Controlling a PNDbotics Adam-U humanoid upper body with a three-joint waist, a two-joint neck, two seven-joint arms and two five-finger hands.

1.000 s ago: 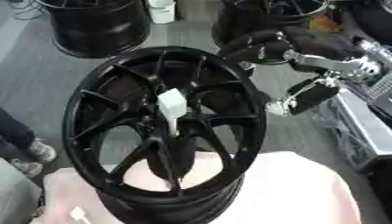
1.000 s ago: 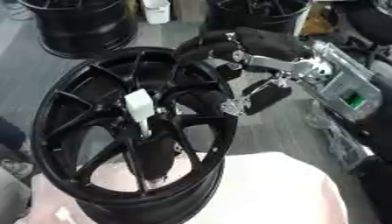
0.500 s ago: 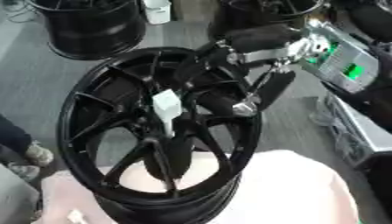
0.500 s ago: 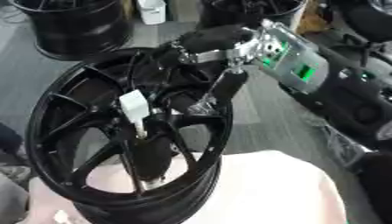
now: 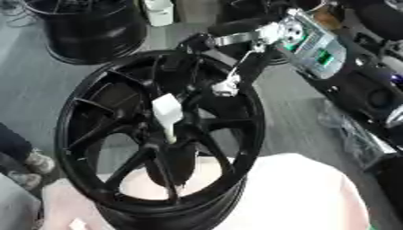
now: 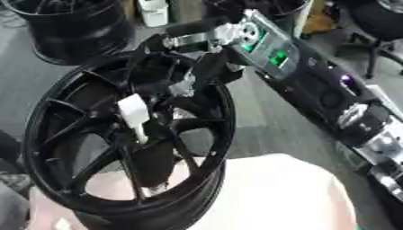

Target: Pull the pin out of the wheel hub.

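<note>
Right robot hand (image 5: pixel 201 45) has swung in over the wheel hub (image 5: pixel 157 134); its fingers are wide open. Pinch the white pin (image 5: pixel 167 112), pull straight out.

Black multi-spoke wheel hub (image 5: pixel 94 134), tilted up toward the camera. White pin (image 5: pixel 167 114) upright at its centre, still seated.

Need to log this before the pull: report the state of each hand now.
Left hand: not in view.
Right hand: over the wheel rim's far side, short of the white pin; wide open.
</note>
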